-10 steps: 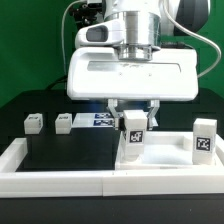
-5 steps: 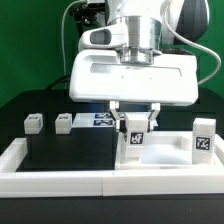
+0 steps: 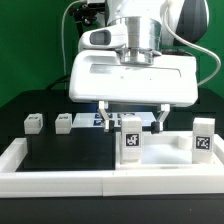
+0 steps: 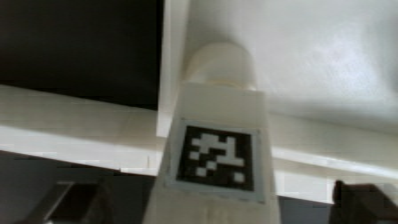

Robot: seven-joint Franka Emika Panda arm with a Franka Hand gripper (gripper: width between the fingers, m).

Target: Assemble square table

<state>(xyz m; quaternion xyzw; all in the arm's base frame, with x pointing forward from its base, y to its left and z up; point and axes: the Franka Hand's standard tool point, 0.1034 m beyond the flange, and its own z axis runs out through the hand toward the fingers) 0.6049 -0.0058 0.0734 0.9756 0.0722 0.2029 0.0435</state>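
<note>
The white square slab (image 3: 168,160) lies flat at the front of the exterior view's right. A white tagged leg (image 3: 131,142) stands upright on it, and a second leg (image 3: 204,138) stands at its right side. Two more small legs (image 3: 33,123) (image 3: 64,122) lie on the black table at the left. My gripper (image 3: 132,120) is open directly above the first leg, a finger on each side and clear of it. In the wrist view the leg (image 4: 217,130) rises between the spread dark fingertips (image 4: 71,203).
The low white border wall (image 3: 60,181) runs along the front and the left side. The marker board (image 3: 92,120) lies flat behind the gripper. The arm's wide white body hides the middle of the back of the table.
The jaws have opened wide and let go of the leg. The leg stays upright on the slab where it was.
</note>
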